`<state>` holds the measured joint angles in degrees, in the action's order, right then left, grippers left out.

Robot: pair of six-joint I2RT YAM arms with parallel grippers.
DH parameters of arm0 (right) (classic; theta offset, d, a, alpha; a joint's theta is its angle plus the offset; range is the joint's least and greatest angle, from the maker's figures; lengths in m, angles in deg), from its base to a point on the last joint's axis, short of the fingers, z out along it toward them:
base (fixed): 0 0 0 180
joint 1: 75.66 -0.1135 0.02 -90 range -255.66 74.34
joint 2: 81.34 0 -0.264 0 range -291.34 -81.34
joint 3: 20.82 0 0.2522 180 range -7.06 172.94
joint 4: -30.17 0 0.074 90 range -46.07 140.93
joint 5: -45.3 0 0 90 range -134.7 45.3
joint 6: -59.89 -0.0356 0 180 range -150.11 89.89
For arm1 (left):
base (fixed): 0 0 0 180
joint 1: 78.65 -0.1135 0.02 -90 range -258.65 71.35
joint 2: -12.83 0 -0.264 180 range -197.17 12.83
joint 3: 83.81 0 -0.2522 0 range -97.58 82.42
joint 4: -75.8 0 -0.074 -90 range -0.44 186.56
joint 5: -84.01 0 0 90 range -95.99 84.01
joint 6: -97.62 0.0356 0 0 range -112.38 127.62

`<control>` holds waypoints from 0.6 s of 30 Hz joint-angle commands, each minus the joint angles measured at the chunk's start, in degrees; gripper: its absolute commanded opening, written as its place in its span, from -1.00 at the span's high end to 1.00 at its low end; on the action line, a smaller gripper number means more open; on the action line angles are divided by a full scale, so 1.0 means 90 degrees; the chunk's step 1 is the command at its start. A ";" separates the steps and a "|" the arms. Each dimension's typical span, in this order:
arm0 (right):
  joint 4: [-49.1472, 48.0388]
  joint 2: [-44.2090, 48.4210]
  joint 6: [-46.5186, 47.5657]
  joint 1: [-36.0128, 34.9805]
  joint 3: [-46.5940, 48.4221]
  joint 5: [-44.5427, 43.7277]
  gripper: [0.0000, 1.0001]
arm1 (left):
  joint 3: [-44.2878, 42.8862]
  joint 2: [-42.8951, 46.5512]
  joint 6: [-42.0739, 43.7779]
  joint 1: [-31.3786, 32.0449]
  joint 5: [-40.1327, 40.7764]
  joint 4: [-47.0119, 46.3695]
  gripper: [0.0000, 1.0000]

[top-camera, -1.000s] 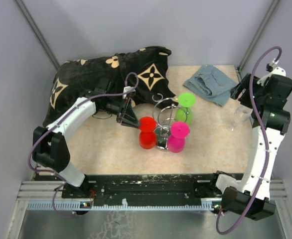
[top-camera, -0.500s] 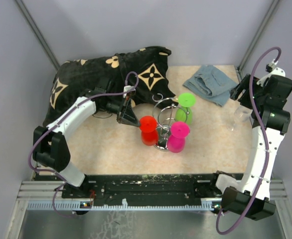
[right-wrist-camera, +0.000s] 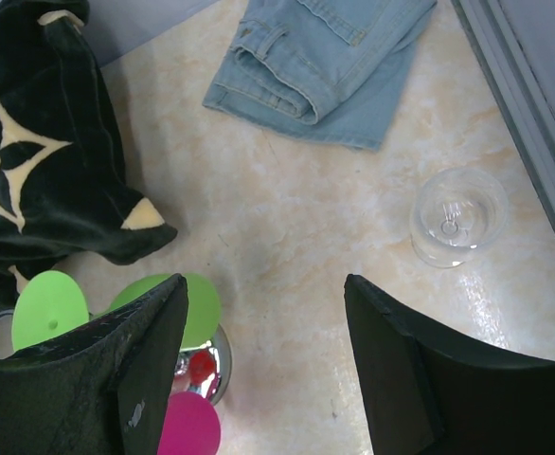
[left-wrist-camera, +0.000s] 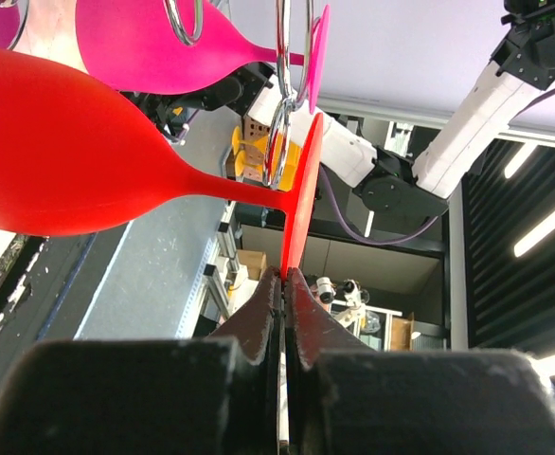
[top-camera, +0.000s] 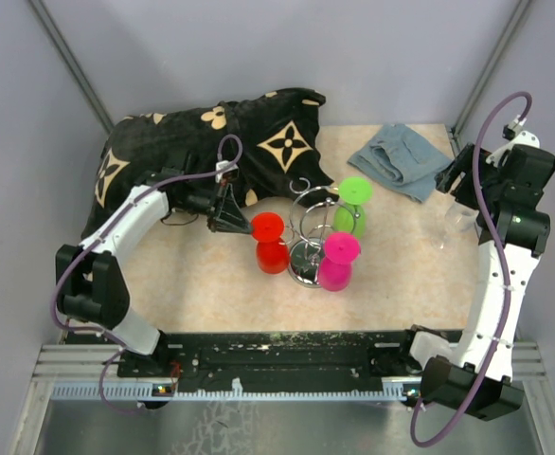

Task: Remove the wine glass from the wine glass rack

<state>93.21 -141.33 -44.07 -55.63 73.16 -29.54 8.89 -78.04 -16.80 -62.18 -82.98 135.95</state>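
The wine glass rack [top-camera: 308,220] is a shiny wire stand with a round chrome base, mid-table. A pink glass [top-camera: 337,261] and a green glass [top-camera: 353,204] hang on it upside down. My left gripper [top-camera: 242,225] is shut on the foot of a red wine glass [top-camera: 270,243], held upside down just left of the rack. In the left wrist view my fingertips [left-wrist-camera: 285,277] pinch the red foot [left-wrist-camera: 303,199]. A chrome loop [left-wrist-camera: 279,142] sits right by the stem; I cannot tell if they touch. My right gripper [right-wrist-camera: 263,313] is open and empty, high at the right.
A black cushion with tan flowers [top-camera: 202,142] lies behind the left arm. Folded jeans [top-camera: 398,159] lie at the back right. A clear glass [top-camera: 459,220] stands by the right wall, also in the right wrist view [right-wrist-camera: 457,216].
My left gripper has pulled back to the left with the red glass, which has shifted left, away from the rack's post. The right arm has barely moved.
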 commanded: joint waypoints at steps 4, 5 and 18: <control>-0.0299 0.0125 0.0032 -0.0053 0.0010 0.0127 -0.34 | 0.0123 0.0278 -0.0120 -0.0120 -0.0339 -0.0037 1.00; -0.0294 0.0127 0.0040 -0.0049 0.0004 0.0127 -0.33 | 0.0131 0.0302 -0.0126 -0.0142 -0.0355 -0.0045 1.00; -0.0388 -0.0550 -0.0459 -0.0087 0.1137 0.0919 -0.33 | -0.3147 -0.0617 0.1197 -0.1137 0.0428 0.0790 1.00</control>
<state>93.28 -143.53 -45.25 -55.76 76.11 -26.57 -5.47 -80.42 -14.68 -71.58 -82.48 138.55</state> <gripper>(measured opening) 0.666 0.007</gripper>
